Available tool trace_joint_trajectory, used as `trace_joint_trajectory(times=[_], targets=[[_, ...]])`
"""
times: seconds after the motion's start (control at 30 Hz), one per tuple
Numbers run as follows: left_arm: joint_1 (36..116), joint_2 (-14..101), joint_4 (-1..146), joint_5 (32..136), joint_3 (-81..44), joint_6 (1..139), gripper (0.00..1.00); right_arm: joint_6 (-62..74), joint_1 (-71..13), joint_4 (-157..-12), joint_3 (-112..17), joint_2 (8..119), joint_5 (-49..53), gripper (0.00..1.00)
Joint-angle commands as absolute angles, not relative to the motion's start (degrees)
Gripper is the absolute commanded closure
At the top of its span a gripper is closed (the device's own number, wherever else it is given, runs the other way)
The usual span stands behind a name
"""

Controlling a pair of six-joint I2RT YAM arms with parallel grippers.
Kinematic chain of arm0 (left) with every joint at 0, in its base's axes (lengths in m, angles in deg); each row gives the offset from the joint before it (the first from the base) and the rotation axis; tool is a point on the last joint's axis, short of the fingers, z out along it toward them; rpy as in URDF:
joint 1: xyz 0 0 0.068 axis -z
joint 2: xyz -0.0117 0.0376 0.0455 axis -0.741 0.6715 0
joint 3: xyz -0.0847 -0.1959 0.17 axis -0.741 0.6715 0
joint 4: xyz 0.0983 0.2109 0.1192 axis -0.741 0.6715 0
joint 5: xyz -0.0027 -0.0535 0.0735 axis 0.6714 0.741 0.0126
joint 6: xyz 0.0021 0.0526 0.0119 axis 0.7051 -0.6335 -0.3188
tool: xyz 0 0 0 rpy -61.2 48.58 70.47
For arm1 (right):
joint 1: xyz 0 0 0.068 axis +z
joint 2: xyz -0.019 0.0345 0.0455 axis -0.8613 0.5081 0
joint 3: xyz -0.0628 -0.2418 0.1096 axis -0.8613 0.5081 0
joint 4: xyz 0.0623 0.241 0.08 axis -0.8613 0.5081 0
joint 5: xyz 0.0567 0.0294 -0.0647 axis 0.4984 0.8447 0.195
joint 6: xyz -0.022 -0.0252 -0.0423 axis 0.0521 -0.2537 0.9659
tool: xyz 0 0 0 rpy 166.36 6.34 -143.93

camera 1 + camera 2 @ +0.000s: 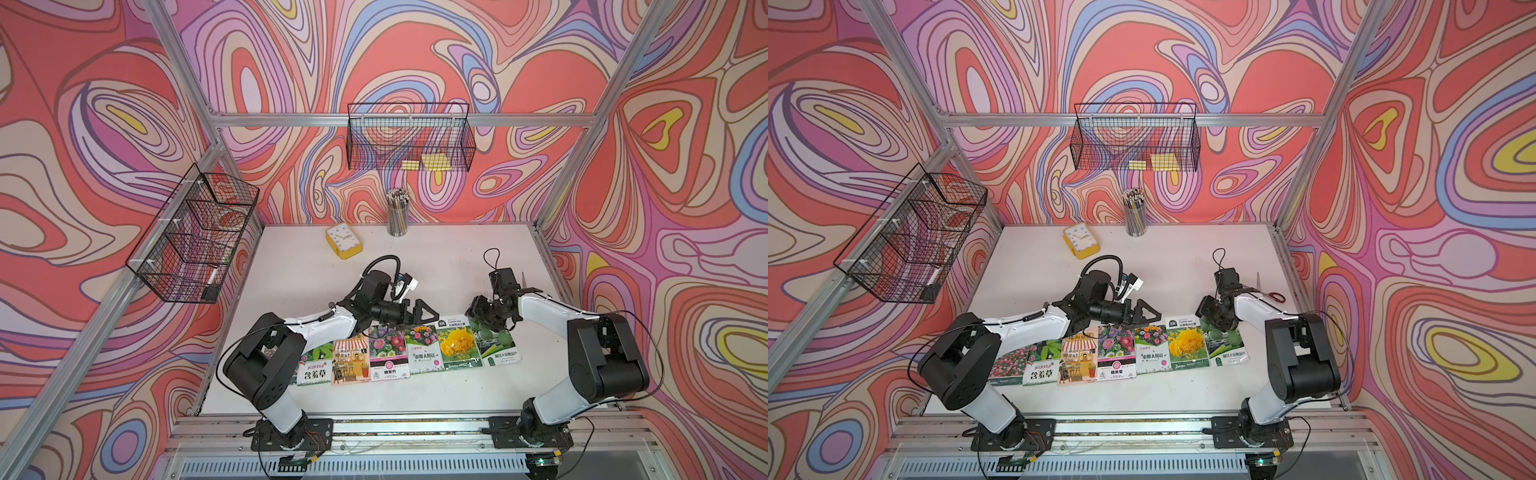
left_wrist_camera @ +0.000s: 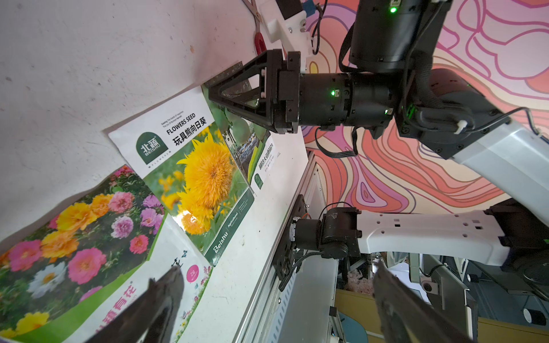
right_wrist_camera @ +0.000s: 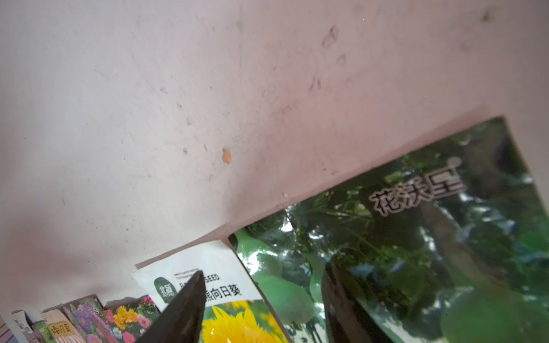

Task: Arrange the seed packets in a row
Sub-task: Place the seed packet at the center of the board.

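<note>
The seed packets lie side by side in a row near the table's front: pink flowers (image 1: 1007,370), green leaves (image 1: 1042,361), orange shopfront (image 1: 1077,359), mixed blooms (image 1: 1116,353), portulaca (image 1: 1152,349), sunflower (image 1: 1187,343) and green gourd (image 1: 1225,347). My left gripper (image 1: 428,311) hovers open above the row's middle; in its wrist view it (image 2: 276,270) holds nothing. My right gripper (image 1: 478,316) is low over the far ends of the sunflower packet (image 3: 225,285) and gourd packet (image 3: 416,237), and there it (image 3: 264,270) stands open and empty.
A yellow-rimmed clock (image 1: 344,242) and a cup of pencils (image 1: 397,212) stand at the back of the table. Red-handled scissors (image 1: 1273,296) lie by the right edge. Wire baskets (image 1: 409,137) (image 1: 195,232) hang on the walls, one with yellow sticky-note pads (image 1: 434,161).
</note>
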State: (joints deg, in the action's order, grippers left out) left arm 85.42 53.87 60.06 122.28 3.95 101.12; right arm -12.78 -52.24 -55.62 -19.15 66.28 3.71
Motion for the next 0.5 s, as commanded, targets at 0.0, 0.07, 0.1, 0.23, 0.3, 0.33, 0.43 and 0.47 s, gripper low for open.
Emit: trace_joint_trajectory(times=[0.0, 0.07, 0.1, 0.23, 0.3, 0.33, 0.43, 0.47], targets=[[85.79, 53.67, 61.17, 121.76, 2.22, 99.42, 0.01, -13.72, -51.90, -53.91, -19.69, 63.80, 5.42, 0.36], [85.81, 52.49, 65.42, 119.99, 1.10, 96.97, 0.01, -13.44, -51.85, -52.60, -21.47, 61.62, 4.49, 0.35], [85.75, 51.63, 68.65, 118.42, 0.06, 95.00, 0.01, -13.05, -51.86, -51.86, -22.69, 60.48, 3.96, 0.32], [85.64, 49.35, 86.91, 107.67, -7.72, 85.24, 0.01, -9.71, -51.89, -49.45, -28.18, 59.25, 1.05, 0.11], [84.70, 48.92, 96.63, 103.44, -12.89, 81.07, 0.01, -8.22, -51.87, -48.62, -30.91, 60.46, -0.54, 0.06], [83.83, 48.75, 99.56, 101.89, -14.86, 80.09, 0.01, -7.84, -51.90, -48.15, -32.26, 60.96, -1.47, 0.05], [80.02, 47.23, 108.72, 96.78, -20.14, 77.51, 0.01, -6.92, -51.82, -46.52, -35.39, 61.35, -6.92, 0.05], [78.51, 46.31, 111.46, 94.90, -21.26, 76.87, 0.01, -6.27, -51.90, -46.31, -35.91, 60.93, -9.55, 0.04]])
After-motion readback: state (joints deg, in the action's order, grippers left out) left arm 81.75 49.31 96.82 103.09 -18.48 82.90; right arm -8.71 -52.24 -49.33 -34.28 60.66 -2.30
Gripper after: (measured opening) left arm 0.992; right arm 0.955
